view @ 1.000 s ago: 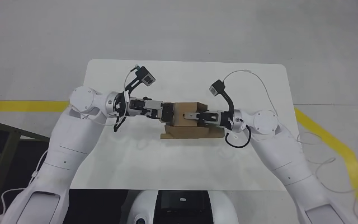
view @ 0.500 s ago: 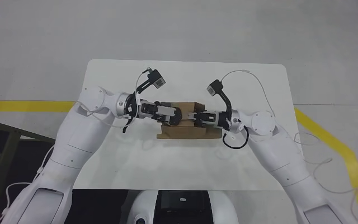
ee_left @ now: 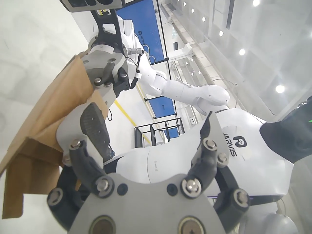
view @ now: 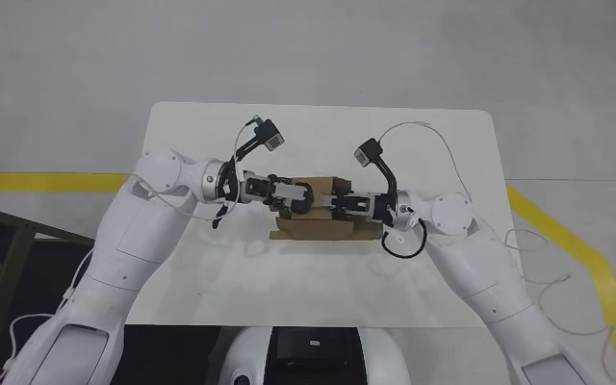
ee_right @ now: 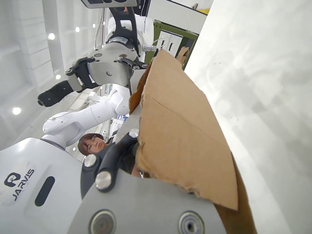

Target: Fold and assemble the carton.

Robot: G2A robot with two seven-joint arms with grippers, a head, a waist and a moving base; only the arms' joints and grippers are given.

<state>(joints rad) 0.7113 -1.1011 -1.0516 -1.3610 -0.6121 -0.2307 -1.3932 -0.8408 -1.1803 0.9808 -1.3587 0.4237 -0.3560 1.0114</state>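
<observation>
A brown cardboard carton is held partly folded above the middle of the white table. My left gripper is over its left end and stands open. In the left wrist view one of its pads presses on a carton flap while the other finger hangs free. My right gripper is shut on the carton's upper wall from the right. In the right wrist view the flap partly covers its fingers. The two grippers almost touch.
The table stretches well beyond the carton on every side. Its front edge lies close to my body. A yellow floor line runs past the table's left and right sides. A green cabinet stands beyond one table edge.
My left gripper has moved right, onto the carton's left end, and the right gripper has edged left. The carton's top looks pressed narrower. Almost nothing has shifted in the last half second.
</observation>
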